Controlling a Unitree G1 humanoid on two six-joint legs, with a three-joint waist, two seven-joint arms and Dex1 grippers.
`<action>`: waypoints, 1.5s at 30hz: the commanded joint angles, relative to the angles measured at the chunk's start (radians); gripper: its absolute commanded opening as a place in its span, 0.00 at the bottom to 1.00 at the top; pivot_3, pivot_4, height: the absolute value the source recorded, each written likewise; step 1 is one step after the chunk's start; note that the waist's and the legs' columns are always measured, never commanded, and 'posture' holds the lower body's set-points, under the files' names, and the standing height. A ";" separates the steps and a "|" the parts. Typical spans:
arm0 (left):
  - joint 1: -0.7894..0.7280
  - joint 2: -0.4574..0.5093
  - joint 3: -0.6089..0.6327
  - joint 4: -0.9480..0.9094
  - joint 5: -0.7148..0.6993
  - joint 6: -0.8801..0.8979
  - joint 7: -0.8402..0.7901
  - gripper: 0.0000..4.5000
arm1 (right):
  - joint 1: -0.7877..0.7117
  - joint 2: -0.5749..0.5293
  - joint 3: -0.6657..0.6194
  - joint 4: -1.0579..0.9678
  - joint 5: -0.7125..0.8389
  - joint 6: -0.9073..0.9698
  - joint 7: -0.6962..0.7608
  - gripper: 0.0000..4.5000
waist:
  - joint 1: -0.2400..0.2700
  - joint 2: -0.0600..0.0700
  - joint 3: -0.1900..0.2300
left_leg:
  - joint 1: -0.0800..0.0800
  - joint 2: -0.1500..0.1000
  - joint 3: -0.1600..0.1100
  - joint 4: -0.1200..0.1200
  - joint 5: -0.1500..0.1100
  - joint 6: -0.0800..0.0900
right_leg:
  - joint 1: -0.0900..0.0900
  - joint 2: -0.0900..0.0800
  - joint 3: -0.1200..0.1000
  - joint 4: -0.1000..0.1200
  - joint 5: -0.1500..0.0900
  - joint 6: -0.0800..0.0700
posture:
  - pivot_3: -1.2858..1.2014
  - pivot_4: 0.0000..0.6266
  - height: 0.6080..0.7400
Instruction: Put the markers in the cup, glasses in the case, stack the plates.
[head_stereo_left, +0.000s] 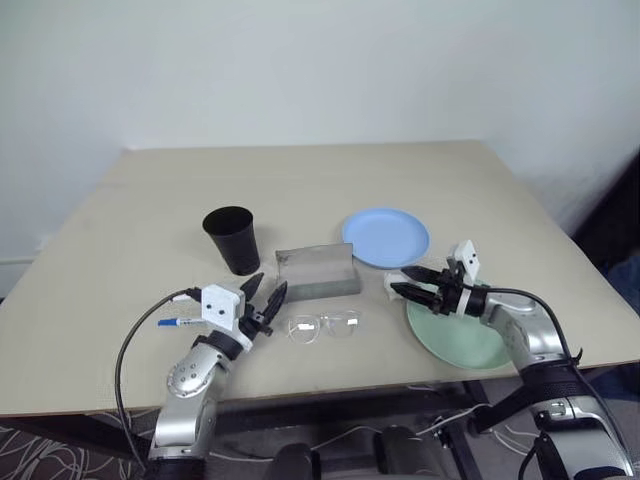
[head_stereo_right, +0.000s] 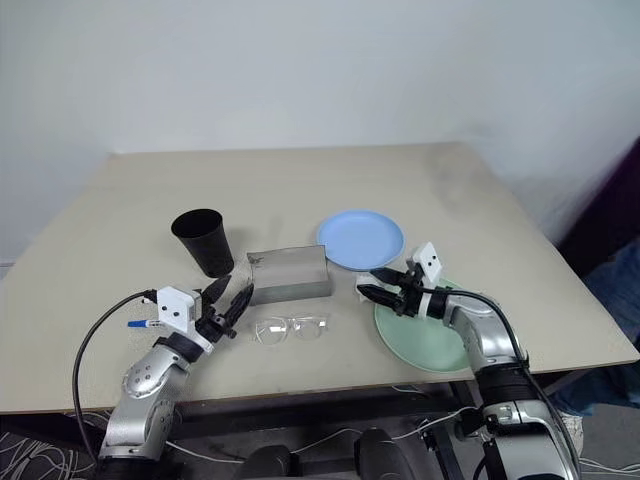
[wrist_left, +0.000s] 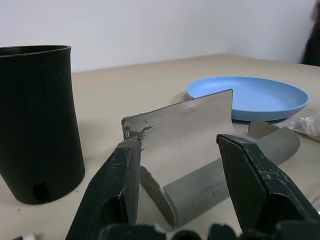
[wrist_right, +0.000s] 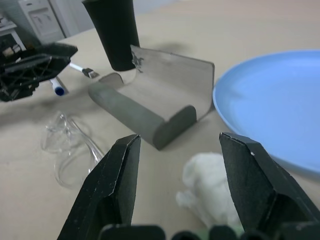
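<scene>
While both my grippers hang spread and empty, the glasses (head_stereo_left: 323, 326) lie crosswise near the table's front edge, nearer my left gripper (head_stereo_left: 263, 291) (right gripper (head_stereo_left: 402, 281) farther).

Setting reads as a lab or test room, not a home. I stand at a plain beige table (head_stereo_left: 330, 180) pushed close to a bare white wall (head_stereo_left: 300, 70), no decoration anywhere. Loose cables (head_stereo_right: 40, 462) lie on the patterned carpet (head_stereo_left: 40, 455) beneath the table edge. My right wrist view shows a white cabinet-like unit (wrist_right: 37, 20) in the background.
</scene>
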 joint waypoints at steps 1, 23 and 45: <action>0.004 0.006 0.002 -0.062 0.001 0.002 0.004 0.55 | -0.012 0.006 -0.007 -0.033 0.000 -0.025 -0.005 0.61 | 0.000 0.000 0.000 | 0.000 0.000 0.000 0.000 0.000 0.000 | 0.000 0.000 0.000 0.000 0.000 0.000 | 0.52 0.00 0.97; 0.056 0.062 0.047 -0.101 -0.041 0.035 -0.038 0.55 | 0.076 0.010 -0.021 -0.175 0.027 0.025 -0.085 0.61 | 0.000 0.000 0.000 | -0.001 0.000 0.000 0.000 0.000 0.000 | -0.001 0.000 0.000 0.000 0.000 0.000 | 0.52 0.00 0.97; -0.013 0.133 -0.157 -0.265 -0.162 0.212 -0.297 0.55 | -0.050 -0.329 -0.143 0.235 -0.092 -0.073 -0.058 0.61 | -0.002 0.000 0.000 | 0.000 0.000 0.005 0.001 0.000 0.000 | -0.001 0.000 0.004 -0.001 0.000 0.000 | 0.52 0.00 0.97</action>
